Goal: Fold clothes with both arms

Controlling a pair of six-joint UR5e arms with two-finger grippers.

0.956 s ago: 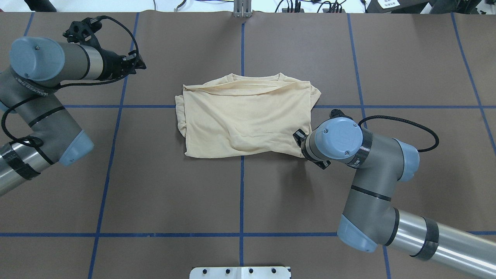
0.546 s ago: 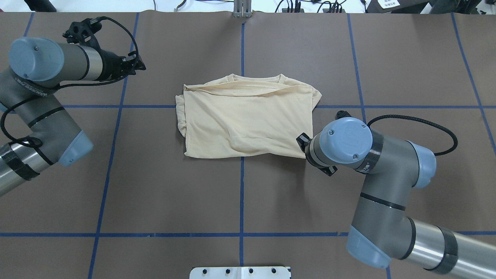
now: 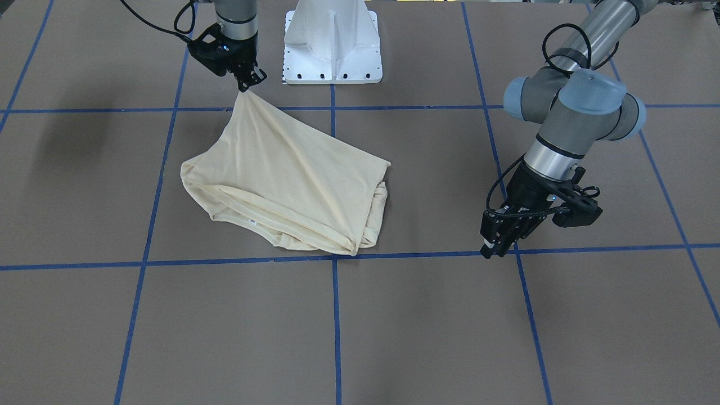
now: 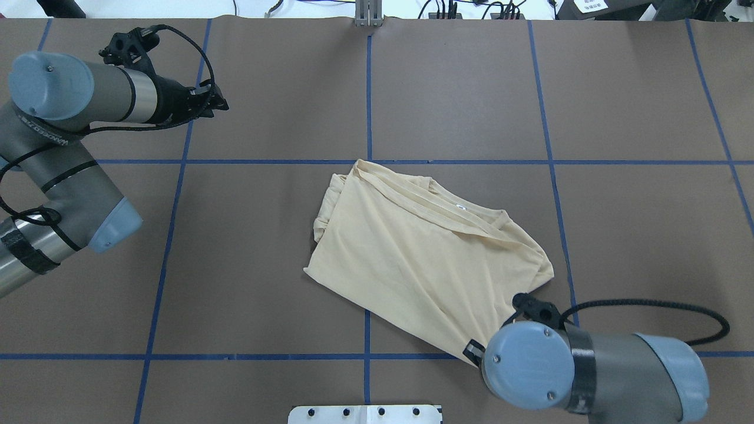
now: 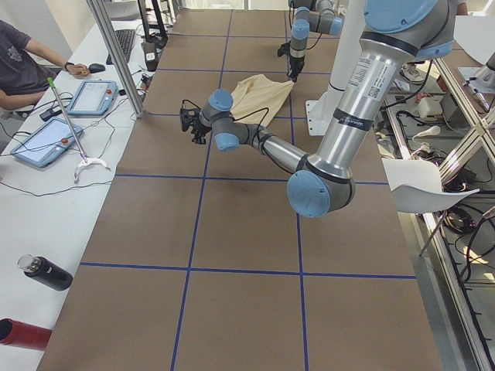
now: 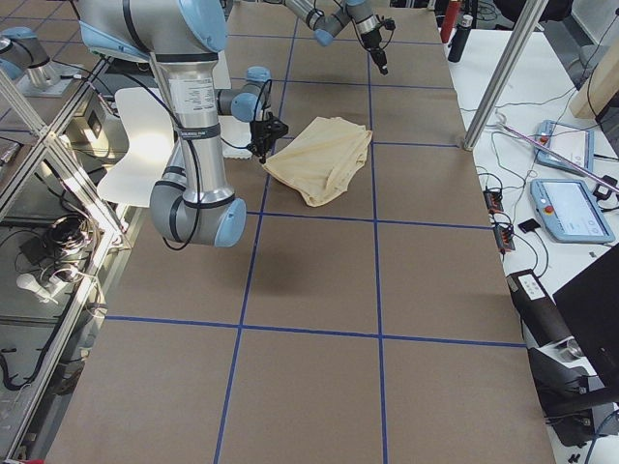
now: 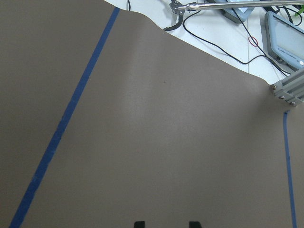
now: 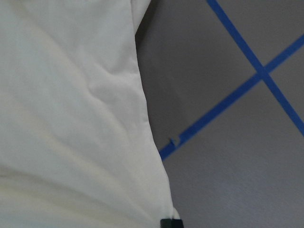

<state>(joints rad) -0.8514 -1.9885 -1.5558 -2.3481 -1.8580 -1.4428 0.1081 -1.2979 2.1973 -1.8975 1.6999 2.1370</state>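
The clothes are one cream long-sleeved T-shirt [image 4: 412, 259], lying crumpled and slanted on the brown table [image 4: 459, 88] with its white neck tag [image 4: 460, 206] showing. In the front-facing view my right gripper [image 3: 246, 85] is shut on one corner of the shirt [image 3: 281, 174] and holds it lifted and taut. From overhead that gripper is hidden under its own wrist. The right wrist view is mostly filled with cream fabric [image 8: 71, 118]. My left gripper [image 3: 492, 250] hangs far off to the shirt's side, open and holding nothing [image 7: 165, 224].
The white pedestal base [image 3: 332, 39] stands just behind the lifted corner. Blue tape lines [image 4: 368, 88] grid the table. A metal post [image 4: 368, 15] rises at the far edge. A person [image 5: 15, 69] sits at a side bench with tablets [image 5: 93, 97].
My right arm has pulled the shirt's corner towards the robot's base. The shirt has slid and turned from square to slanted. The left arm has barely moved.
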